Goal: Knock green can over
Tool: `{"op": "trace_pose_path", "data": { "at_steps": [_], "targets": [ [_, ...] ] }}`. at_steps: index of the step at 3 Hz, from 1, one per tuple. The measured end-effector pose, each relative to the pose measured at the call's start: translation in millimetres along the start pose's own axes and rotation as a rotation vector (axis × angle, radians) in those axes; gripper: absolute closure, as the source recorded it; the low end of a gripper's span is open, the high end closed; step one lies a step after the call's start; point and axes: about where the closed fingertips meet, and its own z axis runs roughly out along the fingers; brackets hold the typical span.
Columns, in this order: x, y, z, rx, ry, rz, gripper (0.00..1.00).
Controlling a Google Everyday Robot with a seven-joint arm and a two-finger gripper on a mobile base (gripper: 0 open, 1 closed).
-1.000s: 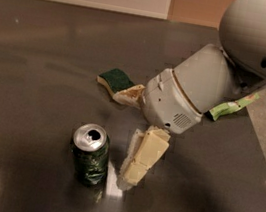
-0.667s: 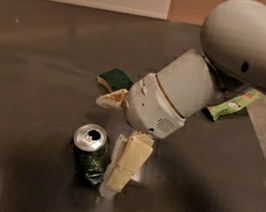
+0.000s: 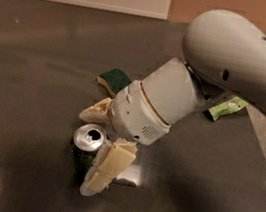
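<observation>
Hand (image 3: 85, 153), fingers spread and grasping nothing, straddling the upright green can (image 3: 89, 138) on the dark surface (image 3: 35, 86), the nearer finger against its side, apparently positioned to topple it.

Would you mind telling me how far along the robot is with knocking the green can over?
Done: the pincer is at the can, open, with one finger in front of it and one behind. In hand: the front finger seems to lie against the can's side, placed to push. Left: the tipping itself, since the can stands upright on the table with its silver top facing up.
</observation>
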Motion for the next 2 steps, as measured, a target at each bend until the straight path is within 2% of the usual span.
{"op": "trace_pose_path", "data": {
  "at_steps": [2],
  "targets": [
    [0,-11,-13,0.05,0.0,0.017,0.65]
  ]
}}
